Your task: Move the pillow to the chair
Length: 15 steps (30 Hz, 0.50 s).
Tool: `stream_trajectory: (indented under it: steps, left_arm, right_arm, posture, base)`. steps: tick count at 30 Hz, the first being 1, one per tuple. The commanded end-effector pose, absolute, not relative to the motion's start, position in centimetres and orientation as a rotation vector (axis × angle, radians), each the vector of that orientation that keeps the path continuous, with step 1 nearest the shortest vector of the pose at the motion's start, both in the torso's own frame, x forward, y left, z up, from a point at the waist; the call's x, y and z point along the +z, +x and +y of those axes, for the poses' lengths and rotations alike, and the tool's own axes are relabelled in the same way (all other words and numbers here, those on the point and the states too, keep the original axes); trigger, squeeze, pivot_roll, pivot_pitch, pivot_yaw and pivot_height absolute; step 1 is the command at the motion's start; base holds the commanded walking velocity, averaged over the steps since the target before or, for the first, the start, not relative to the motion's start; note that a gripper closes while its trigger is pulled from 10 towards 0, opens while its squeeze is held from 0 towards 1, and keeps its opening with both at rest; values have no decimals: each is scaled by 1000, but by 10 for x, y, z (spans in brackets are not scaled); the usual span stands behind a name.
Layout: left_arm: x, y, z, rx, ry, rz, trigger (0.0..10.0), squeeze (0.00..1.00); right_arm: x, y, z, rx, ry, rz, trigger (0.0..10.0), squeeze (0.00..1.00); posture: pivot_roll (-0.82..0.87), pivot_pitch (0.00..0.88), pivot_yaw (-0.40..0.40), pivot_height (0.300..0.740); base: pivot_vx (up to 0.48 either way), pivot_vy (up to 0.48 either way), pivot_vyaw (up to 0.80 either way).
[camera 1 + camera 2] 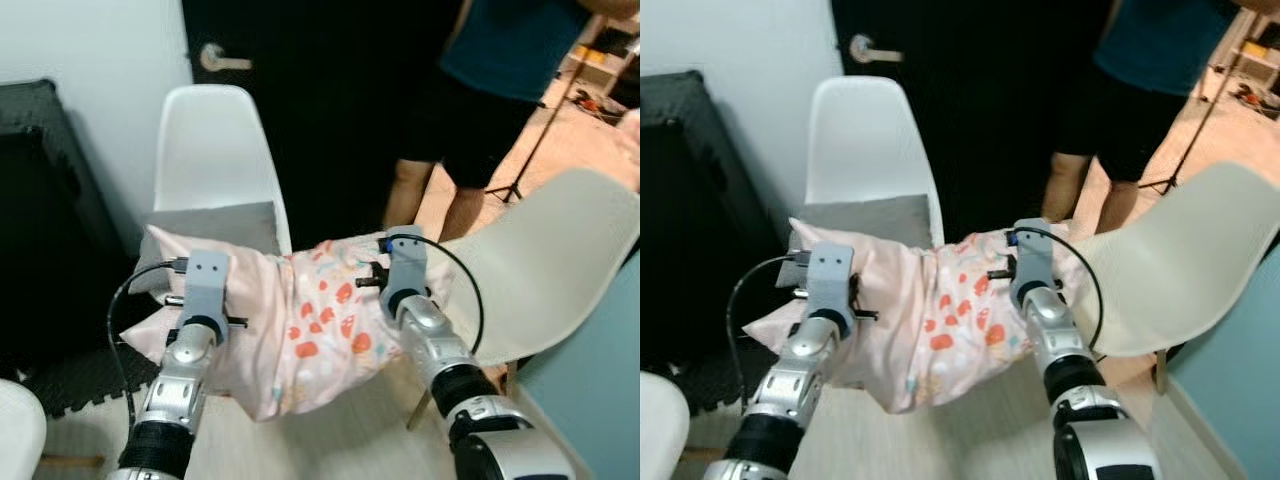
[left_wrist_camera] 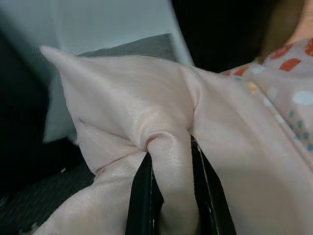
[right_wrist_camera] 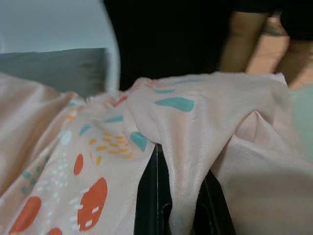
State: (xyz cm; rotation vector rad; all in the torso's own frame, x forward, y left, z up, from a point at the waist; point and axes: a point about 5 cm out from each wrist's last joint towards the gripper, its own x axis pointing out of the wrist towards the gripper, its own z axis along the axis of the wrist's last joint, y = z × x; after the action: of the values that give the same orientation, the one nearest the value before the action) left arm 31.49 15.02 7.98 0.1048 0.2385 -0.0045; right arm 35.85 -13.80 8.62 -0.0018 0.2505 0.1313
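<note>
The left gripper [image 2: 168, 196] and right gripper [image 3: 173, 205] each pinch a fold of the soft pink pillow with orange and teal print [image 1: 300, 320], holding it stretched between them. Just beyond the left gripper stands the white moulded plastic chair with a grey seat pad [image 1: 215, 150]. A person in dark shorts [image 1: 480, 110] stands beyond the right gripper.

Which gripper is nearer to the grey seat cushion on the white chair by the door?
Left. The left gripper pinches the pillow just before the grey cushion; the right gripper holds the pillow's other end, farther away.

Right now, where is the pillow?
The pillow hangs in mid-air before the robot, pinched by the left claw and right claw, just in front of the white chair with the grey cushion.
</note>
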Motion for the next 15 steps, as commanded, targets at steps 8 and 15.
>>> stream_trajectory:
  steps: [8,15]
  left_arm:
    - [86,319,140,-52,108,208,10000,0]
    - [86,319,141,-50,108,209,10000,0]
  right_arm:
    - [97,363,-133,143,4,204,10000,0]
    - [97,363,-132,145,2,206,10000,0]
  posture:
    - [22,0,-49,740]
    - [21,0,-53,740]
  base:
    - [0,0,-800]
    - [0,0,-800]
